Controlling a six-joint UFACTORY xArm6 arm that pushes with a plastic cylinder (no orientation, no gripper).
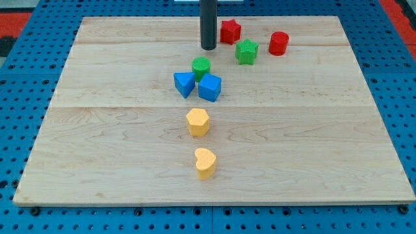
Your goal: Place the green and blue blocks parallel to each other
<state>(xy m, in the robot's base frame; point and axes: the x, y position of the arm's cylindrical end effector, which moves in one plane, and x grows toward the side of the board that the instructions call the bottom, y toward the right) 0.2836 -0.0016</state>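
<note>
A green cylinder stands near the board's middle top, touching or nearly touching a blue triangular block at its lower left and a blue cube at its lower right. A green star block lies further to the view's right and top. My tip is the lower end of a dark rod. It is just above the green cylinder, left of the green star, and touches neither.
A red star block and a red cylinder lie near the top right of my tip. A yellow hexagonal block and a yellow heart-shaped block lie below the blue blocks. The wooden board sits on blue pegboard.
</note>
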